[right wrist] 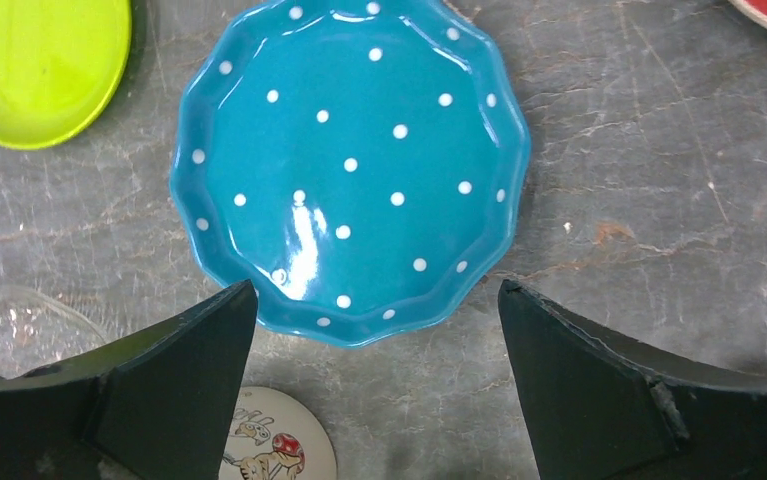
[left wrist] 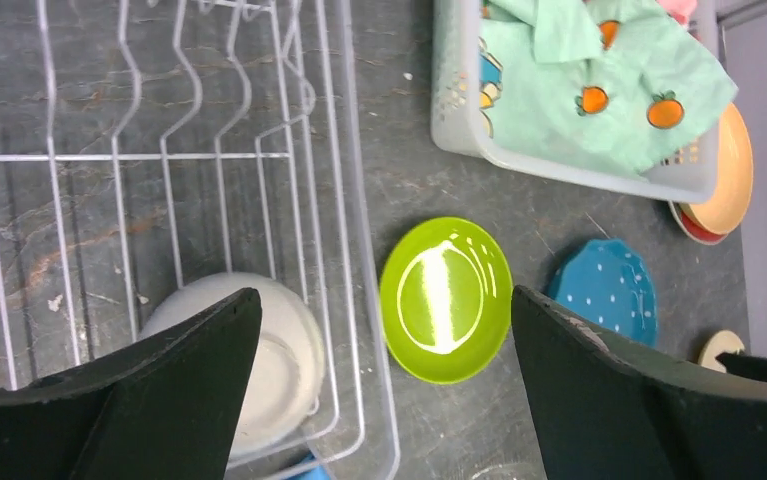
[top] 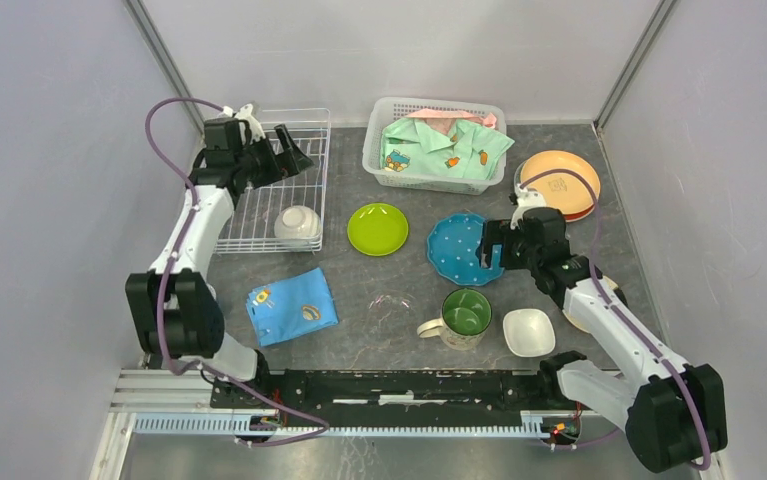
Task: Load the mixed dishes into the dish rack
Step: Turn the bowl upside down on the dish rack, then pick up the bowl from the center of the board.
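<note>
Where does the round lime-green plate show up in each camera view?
Top external: the lime-green plate sits mid-table.
Left wrist: lower centre of the picture.
Right wrist: top-left corner, cut off by the edge.
Shared landmark: the blue white-dotted scalloped plate, to its right in all three.

- A robot test booth in a lab, not a home kitchen.
- Plain grey panel walls [top: 49, 150] and metal corner struts [top: 164, 60] rise behind the dish rack [top: 279, 185].
- The slate-look tabletop [top: 369, 340] lies under the rack.
- In front of the rack, a metal rail [top: 409, 430] carries the robot arms [top: 194, 230].
</note>
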